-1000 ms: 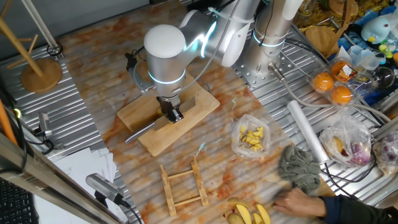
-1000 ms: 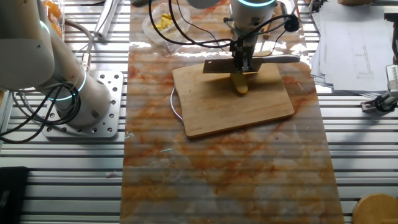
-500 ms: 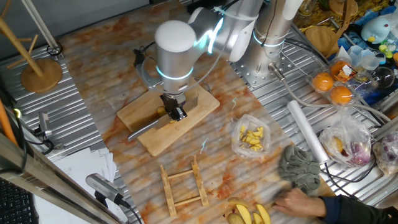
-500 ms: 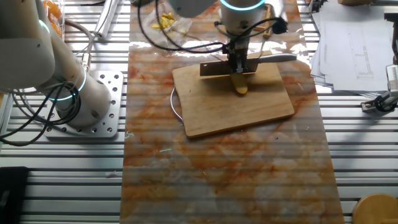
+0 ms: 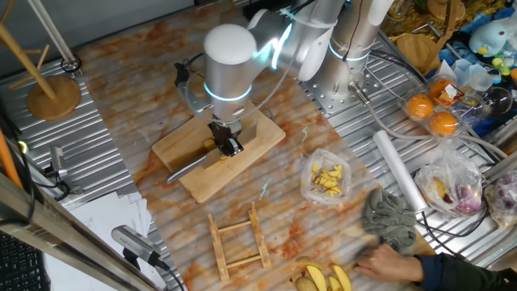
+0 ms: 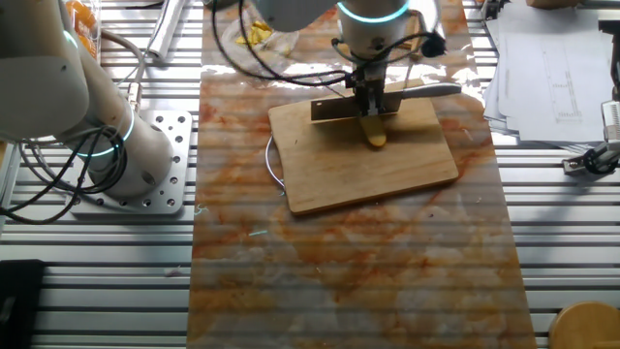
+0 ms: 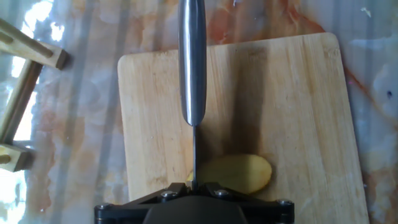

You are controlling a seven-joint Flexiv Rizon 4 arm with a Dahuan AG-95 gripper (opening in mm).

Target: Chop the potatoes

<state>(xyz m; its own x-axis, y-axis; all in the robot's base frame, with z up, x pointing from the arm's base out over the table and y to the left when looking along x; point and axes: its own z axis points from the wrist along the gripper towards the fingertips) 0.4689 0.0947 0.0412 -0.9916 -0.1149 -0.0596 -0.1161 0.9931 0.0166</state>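
Note:
A small pale-yellow piece of cut potato [image 7: 239, 173] lies on the wooden cutting board [image 7: 292, 112]. It also shows in the other fixed view [image 6: 375, 137] and, partly hidden behind the hand, in one fixed view [image 5: 210, 145]. My gripper [image 7: 194, 185] is shut on a knife [image 7: 192, 68]. The knife's thin blade runs between the jaws and its steel handle points away from me. The blade stands edge-down across the potato, near its left end. In the other fixed view the gripper [image 6: 370, 105] holds the knife [image 6: 334, 107] across the board's [image 6: 387, 174] far edge.
A wooden rack [image 5: 238, 238] lies in front of the board. A plastic bag of yellow chunks [image 5: 327, 179], a grey cloth [image 5: 392, 217] and a person's hand [image 5: 388, 263] by yellow wedges [image 5: 327, 279] are at the right. A wooden stand [image 5: 52, 93] is at the left.
The arm has barely moved the knife. The potato has not moved.

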